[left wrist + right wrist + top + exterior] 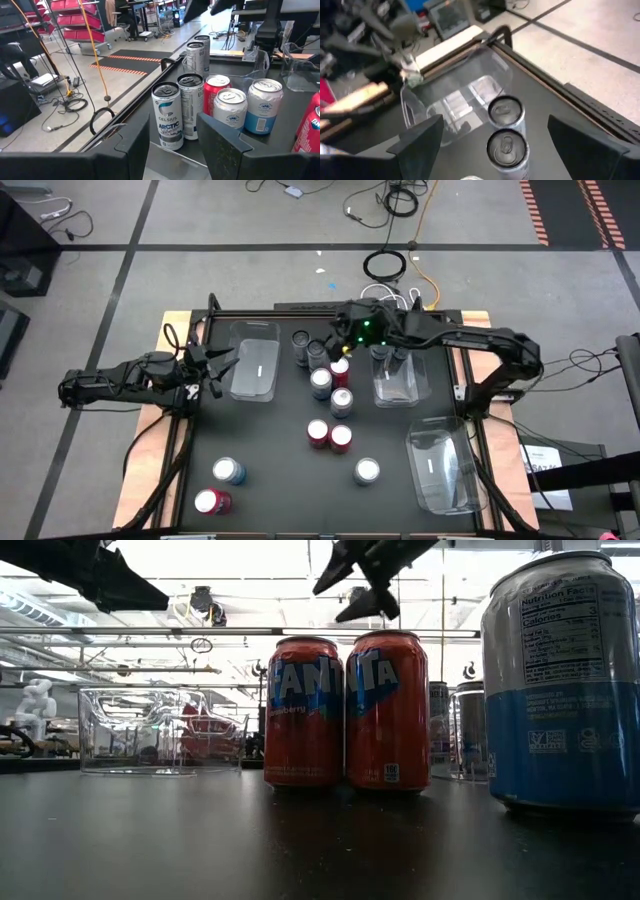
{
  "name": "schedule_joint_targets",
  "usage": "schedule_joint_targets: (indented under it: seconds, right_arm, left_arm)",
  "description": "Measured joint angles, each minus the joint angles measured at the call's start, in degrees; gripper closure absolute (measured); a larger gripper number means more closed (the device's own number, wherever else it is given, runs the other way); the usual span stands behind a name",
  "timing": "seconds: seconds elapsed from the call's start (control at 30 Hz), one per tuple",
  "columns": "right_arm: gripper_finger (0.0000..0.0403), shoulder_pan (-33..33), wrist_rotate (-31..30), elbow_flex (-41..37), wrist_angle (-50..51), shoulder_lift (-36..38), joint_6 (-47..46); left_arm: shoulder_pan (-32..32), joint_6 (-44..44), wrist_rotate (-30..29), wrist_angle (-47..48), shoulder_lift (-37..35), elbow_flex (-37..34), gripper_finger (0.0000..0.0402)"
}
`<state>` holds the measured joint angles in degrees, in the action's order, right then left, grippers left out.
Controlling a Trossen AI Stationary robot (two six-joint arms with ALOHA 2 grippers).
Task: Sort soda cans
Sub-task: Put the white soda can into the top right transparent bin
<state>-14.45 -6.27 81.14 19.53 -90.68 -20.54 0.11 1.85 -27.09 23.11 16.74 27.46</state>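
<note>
The soda cans are spread over the black table [270,470] in loose groups. Near the far edge, a little left of its middle, stand two tall grey Celsius cans [506,112], one just behind the other, and the right gripper [330,345] hangs directly above them with its fingers spread wide and nothing between them. From its wrist view both silvery tops sit in the gap between the fingers, the nearer can [507,148] closest to the camera. Just toward the table's centre a short column runs nearward: a red can [340,369], then two blue-and-silver cans [321,383]. A pair of red Fanta cans [340,710] stands touching at about the middle of the table, another blue-and-silver can [367,471] sits nearer the front, and one blue-and-silver and one red can [212,502] sit by the front left corner.

Three clear trays are out: one [255,360] toward the far left, one [398,380] toward the far right with what look like two dark cans in it, and one [440,470] near the front right corner that looks bare. The left gripper [215,368] waits at the left edge beside the far-left tray, fingers partly open and holding nothing.

I judge the step in hand is picking a grey can. To do it well, the right gripper should centre on one top only, come straight down, and close low enough on the body that the neighbour is not nudged over.
</note>
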Motion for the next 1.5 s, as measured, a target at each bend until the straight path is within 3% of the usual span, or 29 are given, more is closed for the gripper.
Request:
schedule_joint_targets:
  seconds: [0.53,0.73,0.83,1.23,1.4,1.5]
  right_arm:
    - [0.005,1.9,2.1,0.0,-0.7,-9.9,5.4]
    - [0.005,1.7,0.8,0.0,-0.1,-12.4,4.8]
    - [0.005,1.7,-2.7,0.1,-0.1,-13.1,5.9]
    - [0.0051,2.0,-2.4,-0.1,0.5,-9.1,6.6]
    - [0.0051,1.9,-6.3,0.0,0.8,-7.8,9.8]
    - [0.0051,1.2,-4.0,0.0,1.3,-8.1,9.6]
  left_arm:
    - [0.0,0.0,0.0,0.0,0.0,0.0,0.023]
    - [0.0,0.0,0.0,0.0,0.0,0.0,0.023]
    - [0.0,0.0,0.0,-0.1,0.0,0.0,0.023]
    - [0.0,0.0,0.0,0.0,0.0,0.0,0.023]
    - [0.0,0.0,0.0,0.0,0.0,0.0,0.023]
    - [0.0,0.0,0.0,0.0,0.0,0.0,0.023]
